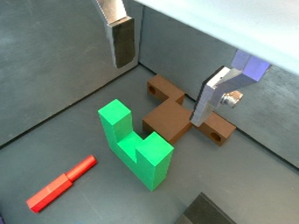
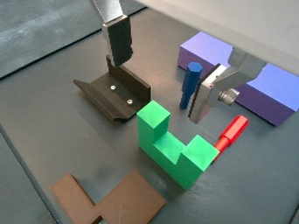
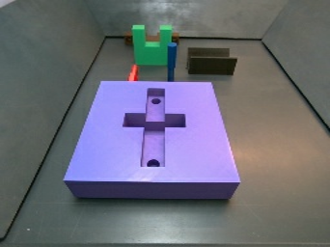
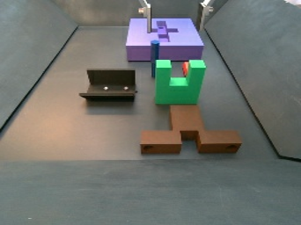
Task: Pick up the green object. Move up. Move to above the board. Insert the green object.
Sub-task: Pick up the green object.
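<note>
The green object [image 1: 135,144] [image 2: 170,145] is a bright U-shaped block standing on the grey floor, prongs up in both side views [image 3: 152,42] [image 4: 179,82]. My gripper [image 1: 162,87] [image 2: 160,87] hangs open well above the floor and apart from the green object. Nothing is between its silver fingers [image 1: 119,42] [image 2: 208,91]. The purple board [image 3: 154,135] [image 4: 165,39] lies flat with its cross-shaped recess up. In a side view only the fingertips [image 4: 146,9] show at the frame edge.
A thin blue post [image 2: 188,86] [image 4: 157,54] stands between the green object and the board. A red peg [image 1: 63,184] [image 2: 230,131] lies beside the green object. A brown T-shaped piece [image 1: 181,115] [image 4: 188,137] and the dark fixture [image 2: 114,93] [image 4: 108,85] sit nearby.
</note>
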